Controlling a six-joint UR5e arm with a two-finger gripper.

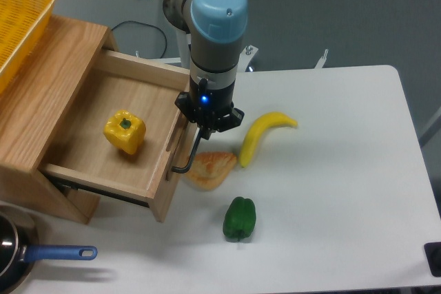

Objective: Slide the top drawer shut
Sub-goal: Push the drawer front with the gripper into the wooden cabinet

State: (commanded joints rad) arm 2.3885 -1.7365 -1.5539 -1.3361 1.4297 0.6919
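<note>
The top drawer (pixel 103 163) of the wooden cabinet stands pulled out to the right, with a yellow bell pepper (pixel 125 131) lying inside it. Its front panel (pixel 170 170) carries a thin black bar handle (pixel 189 158). My gripper (pixel 204 127) hangs straight down against the upper part of that panel, right at the handle. The fingertips are too dark and small to show whether they are open or shut.
A banana (pixel 264 133), a piece of toast (pixel 211 169) and a green bell pepper (pixel 240 218) lie on the white table right of the drawer. A yellow basket (pixel 19 24) sits on the cabinet top. A blue-handled pan (pixel 27 256) is at bottom left.
</note>
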